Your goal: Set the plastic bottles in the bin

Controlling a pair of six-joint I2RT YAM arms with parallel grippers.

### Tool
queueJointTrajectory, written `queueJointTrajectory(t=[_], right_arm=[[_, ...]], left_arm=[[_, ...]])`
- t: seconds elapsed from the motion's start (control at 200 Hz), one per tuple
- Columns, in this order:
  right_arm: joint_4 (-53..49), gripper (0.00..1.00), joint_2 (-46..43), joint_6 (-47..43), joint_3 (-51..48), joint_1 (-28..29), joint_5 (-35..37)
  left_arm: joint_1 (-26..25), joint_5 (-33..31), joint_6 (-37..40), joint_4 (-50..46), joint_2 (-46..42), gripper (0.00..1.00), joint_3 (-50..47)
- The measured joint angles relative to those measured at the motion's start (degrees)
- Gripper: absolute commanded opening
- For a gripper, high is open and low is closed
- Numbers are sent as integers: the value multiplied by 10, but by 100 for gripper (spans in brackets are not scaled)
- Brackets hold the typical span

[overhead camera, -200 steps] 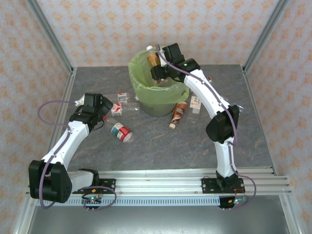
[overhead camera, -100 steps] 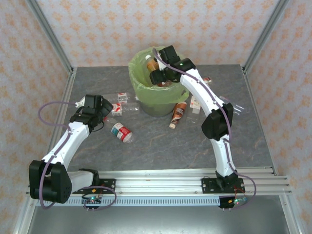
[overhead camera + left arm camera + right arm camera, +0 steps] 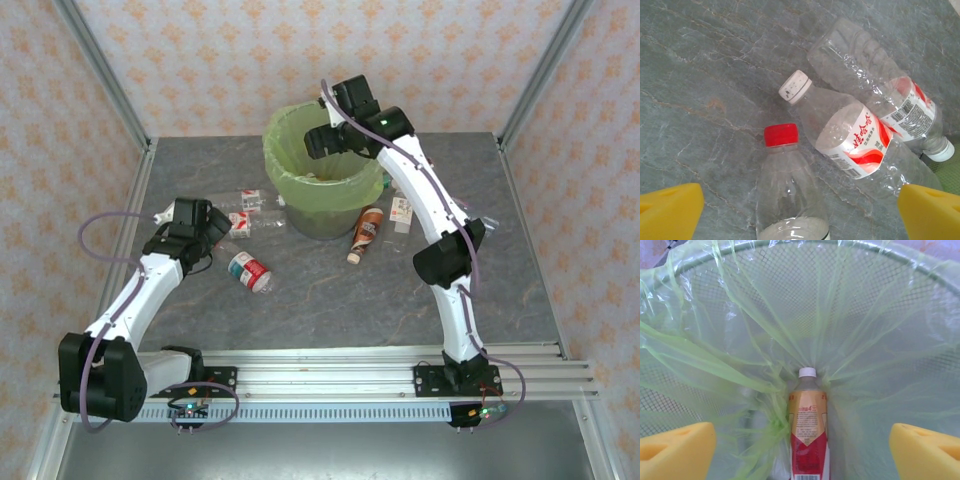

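My right gripper (image 3: 320,148) hangs open over the bin (image 3: 290,160), a round grey bucket lined with a light-green bag (image 3: 865,315). Inside it a brown bottle (image 3: 809,430) with a gold-and-red label and white cap rests against the liner, between my fingers but free of the yellow pads (image 3: 675,450). My left gripper (image 3: 216,238) stands open low over three clear plastic bottles: a red-capped one (image 3: 790,195) between its pads, a white-capped one (image 3: 845,130) with a red-and-white label, and a third (image 3: 875,75) behind. The red-capped bottle (image 3: 248,270) lies nearer the front.
A brown bottle (image 3: 367,232) lies against the bin's right foot, with a small clear bottle (image 3: 400,210) beside it and crumpled clear plastic (image 3: 470,215) further right. Metal posts and patterned walls close in the grey table (image 3: 330,300).
My right gripper opened and let go of the brown bottle, which dropped into the bin; the gripper then rose a little. The left arm has hardly moved.
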Motion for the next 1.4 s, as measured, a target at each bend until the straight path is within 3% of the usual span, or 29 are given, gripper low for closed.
queueJointTrajectory(t=[0.185,0.36,0.686,0.956,1.076,1.401], right_arm=[[-5,99,-19,0,-17,0,26],[53,99,-142,5,-183,0,62],[373,99,-459,39,-604,1,104],[622,99,-564,92,-857,1,155],[663,99,-589,102,-906,1,185],[685,99,-649,107,-921,1,216]], left_arm=[[-8,-2,-1,-12,-21,100,-17],[-33,0,-16,-22,-27,100,-37],[-63,12,-56,-31,-3,100,-61],[-137,16,-89,-40,74,100,-31],[-151,18,-107,-40,105,100,-30],[-163,22,-136,0,134,96,-39]])
